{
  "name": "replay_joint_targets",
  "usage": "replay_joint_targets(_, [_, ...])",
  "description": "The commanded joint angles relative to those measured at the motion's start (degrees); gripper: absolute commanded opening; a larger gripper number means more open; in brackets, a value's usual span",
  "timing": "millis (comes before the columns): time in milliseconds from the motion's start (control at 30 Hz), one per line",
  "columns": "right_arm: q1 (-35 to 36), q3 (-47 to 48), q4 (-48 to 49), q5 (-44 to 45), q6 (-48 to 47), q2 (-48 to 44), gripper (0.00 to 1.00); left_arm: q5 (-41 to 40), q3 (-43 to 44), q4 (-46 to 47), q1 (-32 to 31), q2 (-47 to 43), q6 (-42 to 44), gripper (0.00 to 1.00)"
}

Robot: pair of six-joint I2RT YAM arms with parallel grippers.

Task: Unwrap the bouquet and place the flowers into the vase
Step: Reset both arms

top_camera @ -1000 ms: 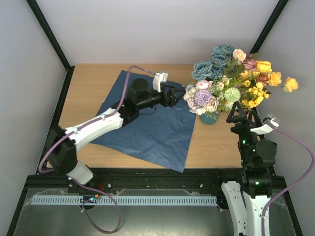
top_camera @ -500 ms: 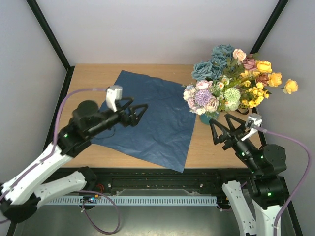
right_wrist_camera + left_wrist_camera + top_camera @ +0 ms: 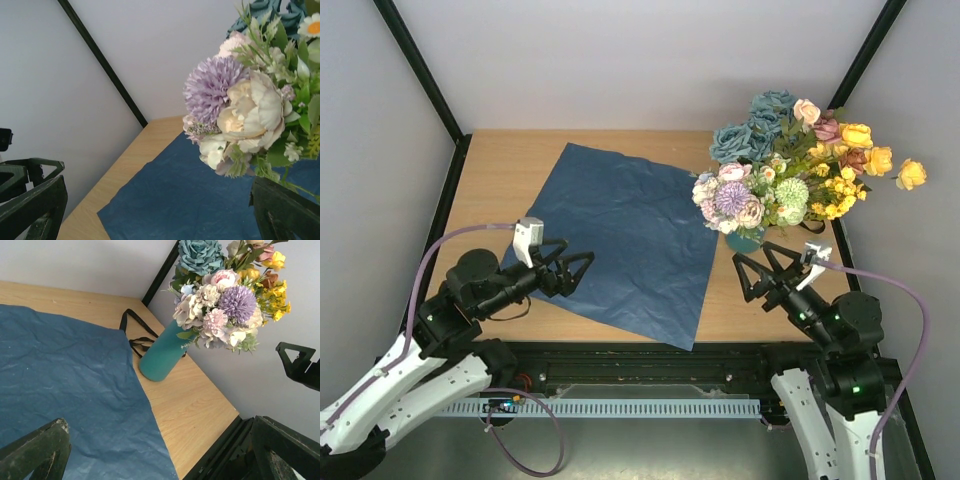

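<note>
Mixed artificial flowers (image 3: 780, 180) (blue, pink, lilac, yellow and white blooms with green leaves) stand bunched in the small teal matte cylinder vase (image 3: 745, 240) at about 3 o'clock on the wooden counter (image 3: 500, 160). The creased dark-blue paper sheet (image 3: 620, 235) lies flat from the centre out to 9 o'clock, its right edge just beside the vase. A loose black ribbon (image 3: 135, 332) lies on the wood at the vase foot, seen in the left wrist view. Task reads as done.

Left claw (image 3: 578, 274): jaws spread wide, nothing in them, over the sheet's near-left edge at about 8 o'clock. Right claw (image 3: 752, 268): jaws also spread wide and empty, at about 3 to 4 o'clock, just on the near side of the vase, not touching it.

Handling, judged:
- The bunch looks light but top-heavy, and the blooms spread far wider than the narrow tube, so a knock high up would likely tip it.
- The heads are soft and crushable, and the stems are probably stiff wire.
- If adjusting, pinch the stems just above the rim.
- To steady or move it, clamp the vase low on its body, where the smooth matte sides should give fair grip.
- The paper is thin and slides easily, so avoid dragging it against the vase.
</note>
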Motion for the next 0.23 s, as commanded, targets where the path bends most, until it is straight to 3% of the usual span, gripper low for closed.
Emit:
replay_joint_targets(0, [0.25, 2.68, 0.44, -0.22, 0.79, 0.49, 0.99, 1.4, 0.05, 1.04, -0.28, -0.9, -0.55, 0.99])
replay_joint_targets(200, [0.21, 1.52, 1.39, -0.7, 1.59, 0.17, 0.99, 1.21, -0.61, 1.25, -0.29, -1.66, -0.75, 1.0])
